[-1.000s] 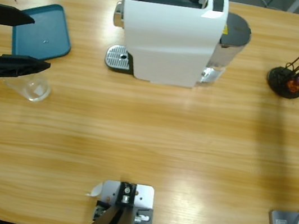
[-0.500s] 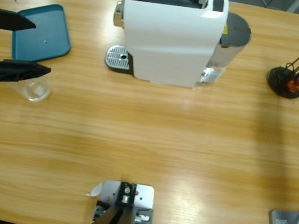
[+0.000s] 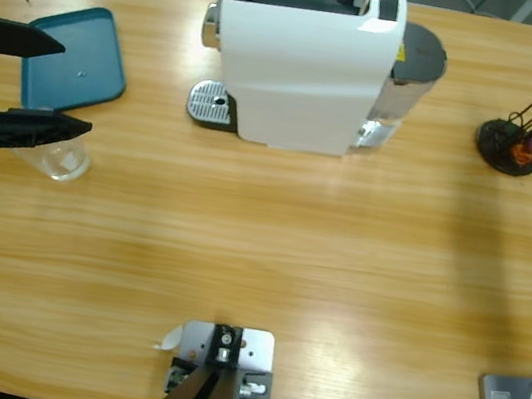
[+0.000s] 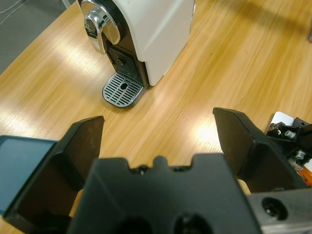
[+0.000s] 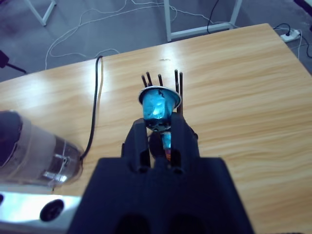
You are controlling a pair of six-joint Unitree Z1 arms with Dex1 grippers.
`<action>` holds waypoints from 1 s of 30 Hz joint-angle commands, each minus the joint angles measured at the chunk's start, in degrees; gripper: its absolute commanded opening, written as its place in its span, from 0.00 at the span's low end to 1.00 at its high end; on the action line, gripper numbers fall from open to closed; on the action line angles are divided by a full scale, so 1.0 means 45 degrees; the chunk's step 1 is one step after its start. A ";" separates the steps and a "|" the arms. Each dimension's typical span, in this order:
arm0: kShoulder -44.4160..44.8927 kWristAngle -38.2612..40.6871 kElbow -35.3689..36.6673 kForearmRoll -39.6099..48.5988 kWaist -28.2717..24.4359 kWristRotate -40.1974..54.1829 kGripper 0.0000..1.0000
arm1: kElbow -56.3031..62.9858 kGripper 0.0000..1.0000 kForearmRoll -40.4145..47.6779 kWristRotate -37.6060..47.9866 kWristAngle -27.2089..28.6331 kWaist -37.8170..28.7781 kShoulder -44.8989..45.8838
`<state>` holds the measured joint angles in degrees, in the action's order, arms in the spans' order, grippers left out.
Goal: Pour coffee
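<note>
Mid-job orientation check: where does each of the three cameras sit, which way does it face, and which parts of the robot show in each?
High view: fixed above, looking down on the table, coffee machine, teal tray and clear cup; the left gripper enters from the left edge.
Left wrist view: looks along the open left gripper toward the machine's drip grille.
Right wrist view: looks along the right gripper, shut on a teal capsule above the capsule rack.
Shared: machine, tray and left gripper appear in high and left wrist views.

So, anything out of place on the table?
The clear cup appears to stand upright near the left edge of the table, partly under the open left gripper. No spill shows; nothing stands out.
</note>
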<state>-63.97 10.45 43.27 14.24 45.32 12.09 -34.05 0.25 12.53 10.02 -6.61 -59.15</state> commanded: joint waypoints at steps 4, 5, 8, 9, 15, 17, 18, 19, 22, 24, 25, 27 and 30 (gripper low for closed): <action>0.0894 -0.0057 -0.0988 -0.0115 -0.0047 -0.0301 0.97 | -0.0723 0.00 -0.1344 -0.3347 -0.1918 -0.5327 0.0268; 0.0976 -0.0276 -0.1027 -0.0083 -0.0039 -0.0418 0.97 | -0.0903 0.00 -0.1344 -0.3699 -0.2231 -0.5772 0.0018; 0.1344 -0.0940 -0.1202 0.0034 -0.0043 -0.0480 0.97 | -0.1434 0.00 -0.1090 -0.4445 -0.3106 -0.6687 -0.0571; 0.1508 -0.1088 -0.1269 0.0042 -0.0043 -0.0480 0.97 | -0.1661 0.00 -0.1051 -0.4445 -0.3395 -0.6819 -0.0802; 0.2672 -0.1534 -0.1597 0.0354 -0.0043 -0.0558 0.97 | -0.3852 0.00 -0.1140 -0.4468 -0.5200 -0.8819 -0.3064; 0.2949 -0.1674 -0.1726 0.0432 -0.0051 -0.0633 0.97 | -0.4727 0.00 -0.1172 -0.4507 -0.5559 -0.9542 -0.3989; 0.3058 -0.1721 -0.1769 0.0479 -0.0035 -0.0680 0.97 | -0.5219 0.00 -0.1226 -0.4550 -0.5672 -0.9890 -0.4478; 0.3164 -0.1745 -0.1812 0.0506 -0.0047 -0.0715 0.97 | -0.5836 0.00 -0.1293 -0.4562 -0.5704 -1.0280 -0.5067; 0.3332 -0.1905 -0.1835 0.0565 -0.0039 -0.0793 0.97 | -0.7223 0.00 -0.1578 -0.4581 -0.5641 -1.0753 -0.6485; 0.3304 -0.1952 -0.1823 0.0553 -0.0039 -0.0793 0.97 | -0.7958 0.00 -0.1570 -0.4738 -0.5446 -1.0757 -0.7360; 0.3289 -0.1952 -0.1820 0.0546 -0.0043 -0.0793 0.97 | -0.8114 0.00 -0.1508 -0.4816 -0.5372 -1.0757 -0.7661; 0.3320 -0.1952 -0.1706 0.0542 -0.0047 -0.0844 0.97 | -0.8477 0.00 -0.1461 -0.5144 -0.4868 -1.0745 -0.8173; 0.3418 -0.2092 -0.1327 0.0506 -0.0035 -0.0890 0.97 | -0.8594 0.00 -0.1613 -0.5585 -0.2989 -1.0304 -0.8618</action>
<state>-50.24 2.52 37.20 15.78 45.32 9.25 -70.69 -5.82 -8.88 -13.57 -54.37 -89.72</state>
